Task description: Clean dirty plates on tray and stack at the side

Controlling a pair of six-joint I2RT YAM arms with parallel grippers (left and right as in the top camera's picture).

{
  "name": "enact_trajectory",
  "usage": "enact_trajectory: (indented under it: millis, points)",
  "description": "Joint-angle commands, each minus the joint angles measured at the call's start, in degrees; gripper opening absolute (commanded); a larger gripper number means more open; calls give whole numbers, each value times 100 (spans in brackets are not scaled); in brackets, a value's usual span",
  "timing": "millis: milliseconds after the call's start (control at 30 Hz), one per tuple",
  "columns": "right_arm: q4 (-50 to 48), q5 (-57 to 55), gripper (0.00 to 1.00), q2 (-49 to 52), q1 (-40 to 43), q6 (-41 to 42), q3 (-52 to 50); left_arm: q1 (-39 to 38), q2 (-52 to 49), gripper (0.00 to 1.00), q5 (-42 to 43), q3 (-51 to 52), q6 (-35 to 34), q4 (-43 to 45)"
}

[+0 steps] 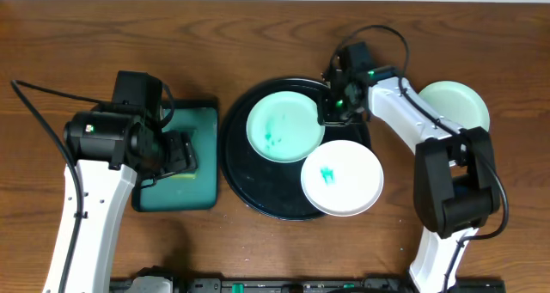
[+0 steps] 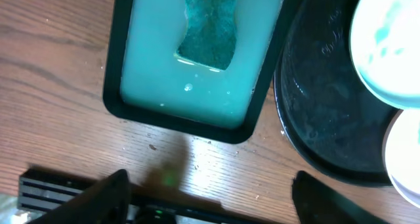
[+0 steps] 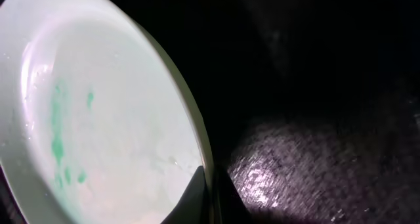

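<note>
Overhead: mint plate (image 1: 284,128) upper centre, lying in tray (image 1: 249,190); right gripper (image 1: 329,111) pinching its right rim. Left gripper (image 1: 178,152) spread, empty, frame left. Plate looks light, stiff, glossy, likely slick; the thin rim is the only hold.

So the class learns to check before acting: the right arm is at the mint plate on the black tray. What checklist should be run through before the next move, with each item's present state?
1. Right end effector shut on the rim of the mint plate: ok.
2. Left end effector open, nothing between its fingers: ok.
3. Sponge picked up for wiping: not ok; it lies in the teal tray.
4. Gripped plate free of smears: not ok.
5. White plate fully inside the black tray: not ok; it overhangs the rim.
6. Plate at the far right clean: cannot tell.
</note>
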State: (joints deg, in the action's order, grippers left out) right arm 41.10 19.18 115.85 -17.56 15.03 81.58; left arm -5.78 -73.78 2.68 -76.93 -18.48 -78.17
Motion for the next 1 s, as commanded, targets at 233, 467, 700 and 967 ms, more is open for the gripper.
enact_trajectory:
  millis: [233,467,700,967]
  points:
    - [-452,-308,1,262,-55,468,4,-9,4,73,-11,4,-44,240]
    - [-409,-308,1,420,-59,466,4,-9,-212,70,-450,33,4,542]
    - [-358,-304,1,431,-59,420,4,-9,-1049,67,-501,396,114,1381]
    - [-208,-232,1,431,-59,352,4,33,-2168,56,-439,890,348,2286]
